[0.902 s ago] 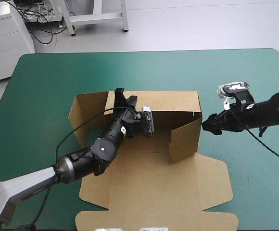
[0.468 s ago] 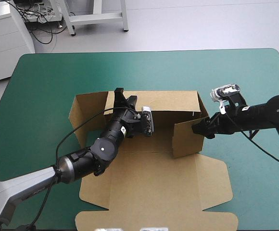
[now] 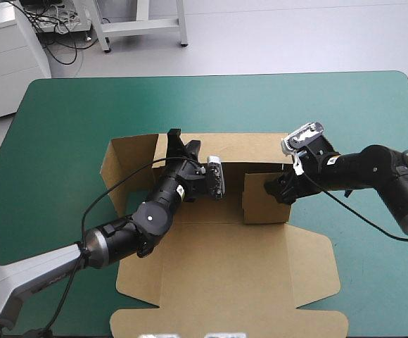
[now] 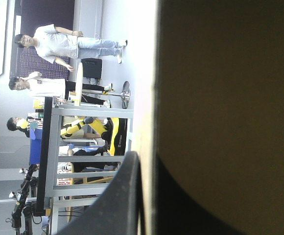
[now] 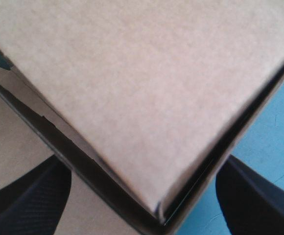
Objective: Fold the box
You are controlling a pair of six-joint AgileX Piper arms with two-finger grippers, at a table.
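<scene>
The brown box [image 3: 225,267] lies as a cut sheet on the table, its back wall [image 3: 239,148] raised. My left gripper [image 3: 179,144] sits at the top edge of that wall. In the left wrist view both black fingers show, one on each side of the board's edge. The right side flap [image 3: 260,201] stands turned inward in front of the back wall. My right gripper [image 3: 276,189] is against it and open. In the right wrist view the folded corner [image 5: 147,98] fills the space between its spread fingers [image 5: 29,200].
The left side flap [image 3: 123,169] stands out at the back wall's left end. The wide lid panel [image 3: 232,320] lies flat toward the near edge. Bare teal-green cover [image 3: 63,141] surrounds the box. A white cabinet [image 3: 7,56] stands beyond the far left corner.
My right gripper has moved left into the box and swung the right side flap inward toward the back wall. The left arm has not moved.
</scene>
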